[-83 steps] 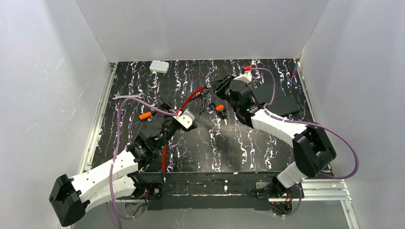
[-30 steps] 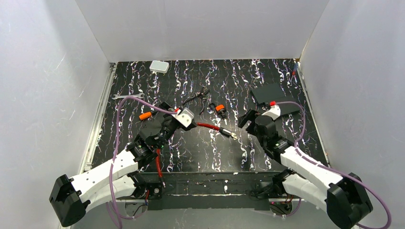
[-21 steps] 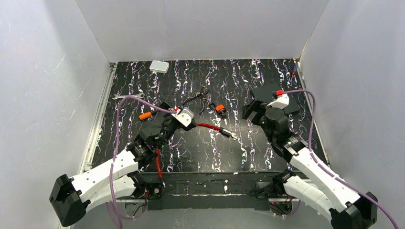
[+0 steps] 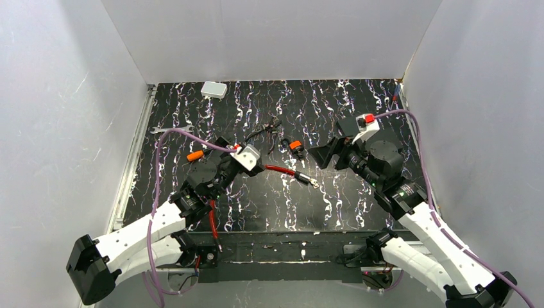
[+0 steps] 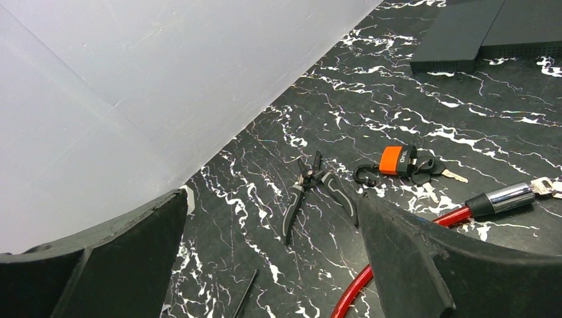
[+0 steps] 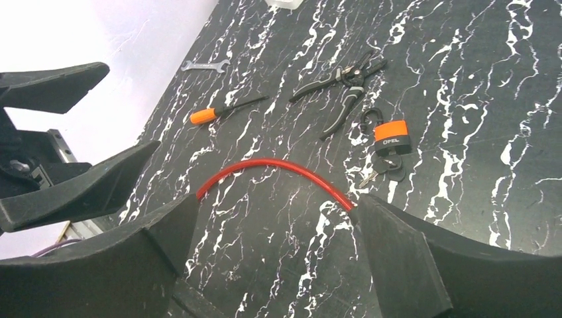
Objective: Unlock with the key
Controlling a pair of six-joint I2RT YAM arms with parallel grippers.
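Right arm has swung up and back since a second ago, so the right tool (image 4: 333,144) now sits to the right of the lock (image 4: 295,147) and points at it. The left arm has stayed where it was. The red cable (image 4: 279,169) has not moved in that second either. It lies on the surface (image 4: 289,102) just in front of the lock, on the side nearer the arms.

The right tool is spread wide and holds nothing. The left tool (image 5: 268,199) is spread wide too, with nothing between its fingers. It sits to the left of the lock, a bit nearer the arms, and faces the lock. The cable runs under it.

The lock is small, black and orange, and lies flat. The key (image 6: 391,167) lies right against the lock, on the side nearer the arms. I cannot tell if the two are joined. The key has a black head and a thin silver blade. No tool touches it.

The cable's shiny end (image 4: 308,181) lies in front of the lock, a little to its right. The pliers (image 4: 269,131) lie just behind the lock, to its left. The screwdriver (image 4: 194,156) with the orange handle lies well to the left of the lock, past the left tool. The wrench (image 4: 168,130) is farther left and farther back. The white box (image 4: 213,90) sits far behind the lock, to the left, by the back wall. The flat black blocks (image 5: 477,33) lie to the right of the lock, partly hidden by the right arm.
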